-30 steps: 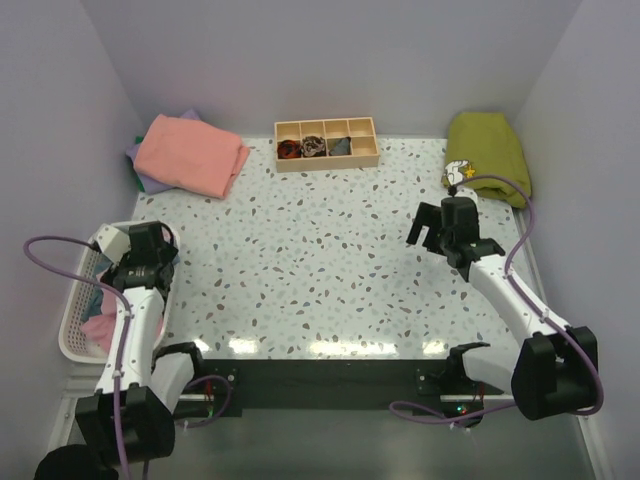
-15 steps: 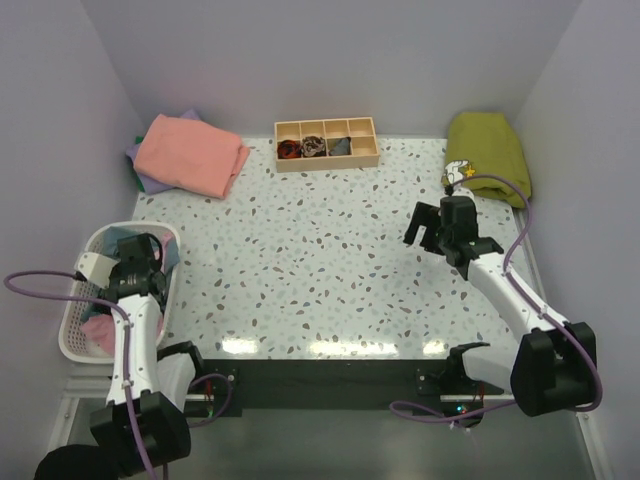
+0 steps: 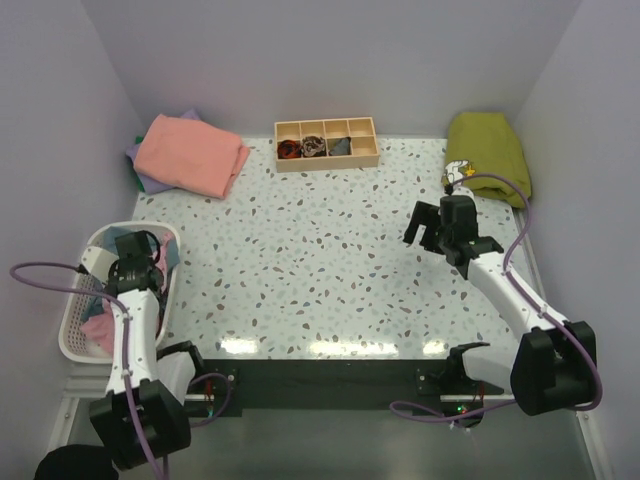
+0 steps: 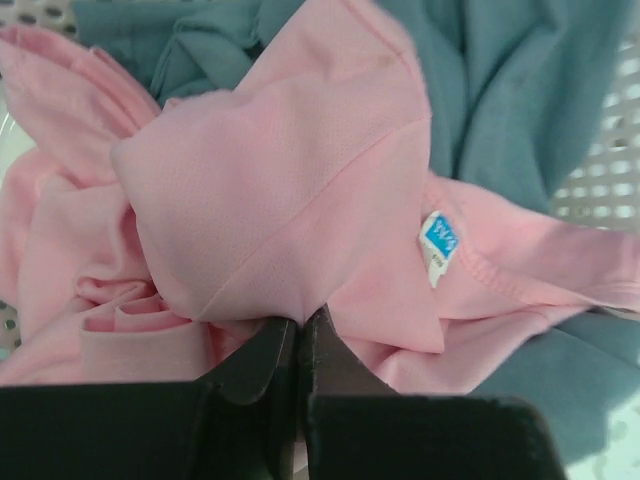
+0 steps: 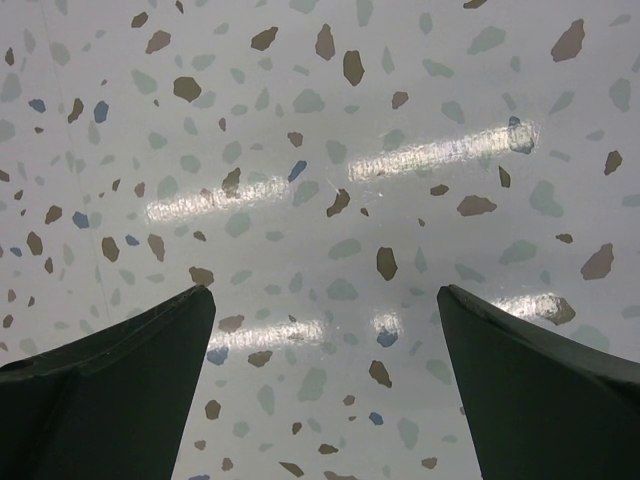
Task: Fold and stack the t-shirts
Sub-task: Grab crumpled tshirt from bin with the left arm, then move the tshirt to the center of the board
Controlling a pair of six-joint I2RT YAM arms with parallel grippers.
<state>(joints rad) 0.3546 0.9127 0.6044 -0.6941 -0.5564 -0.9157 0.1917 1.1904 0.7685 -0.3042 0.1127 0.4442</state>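
Down in the basket (image 3: 68,335), we have our left gripper (image 4: 298,340) pinching a fold of the pink t-shirt (image 4: 280,190), which lies over a teal-blue t-shirt (image 4: 520,80); well right of the basket, our right gripper (image 5: 325,290) hangs spread above the table (image 5: 330,120)

Top external: mounted high at the near side, tilted down, covering the whole table (image 3: 330,260) and the white basket (image 3: 66,338). Left wrist: very close, aimed down into that basket at the pink t-shirt (image 4: 270,190). Right wrist: close above the speckled table surface, a patch shared with the top view.
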